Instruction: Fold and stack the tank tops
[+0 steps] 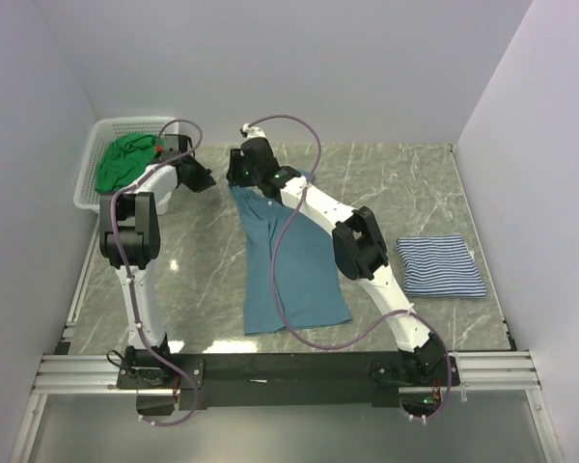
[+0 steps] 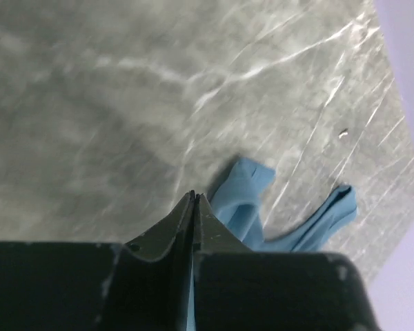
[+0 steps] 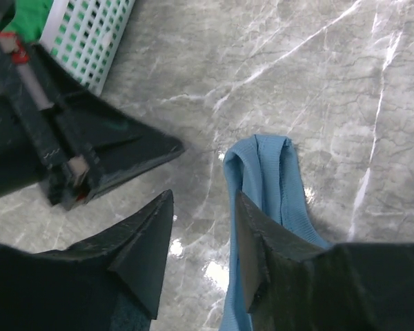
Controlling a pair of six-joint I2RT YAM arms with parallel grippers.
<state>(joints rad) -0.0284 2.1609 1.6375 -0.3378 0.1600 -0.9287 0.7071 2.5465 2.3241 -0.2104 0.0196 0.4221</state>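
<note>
Lying flat mid-table: teal top (image 1: 289, 260), far straps partly hiding under right arm (image 1: 314, 207). Hovering over one strap: right gripper (image 3: 203, 196), jaws standing apart, empty. Pressing together just left: left gripper (image 2: 194, 198), empty. Bunching in far-left basket (image 1: 85, 188): green top (image 1: 125, 159), half-hidden. Sitting folded right: striped top (image 1: 442, 265).

A grey marble-patterned table (image 1: 405, 183) fills the middle of the booth. Its top is veined with thin white streaks and glossy enough to throw back small spots of glare. A white plastic basket (image 1: 87, 178) with lattice sides sits at the table's far left corner, its long side running along the table's left edge. Plain pale walls close the table in: a back wall (image 1: 289, 68) behind its far edge, a left wall (image 1: 19, 212) and a right wall (image 1: 550, 174) at its sides. A silver metal rail (image 1: 82, 372) runs across the table's near edge, with a dark plate (image 1: 289, 367) over its middle stretch.
</note>
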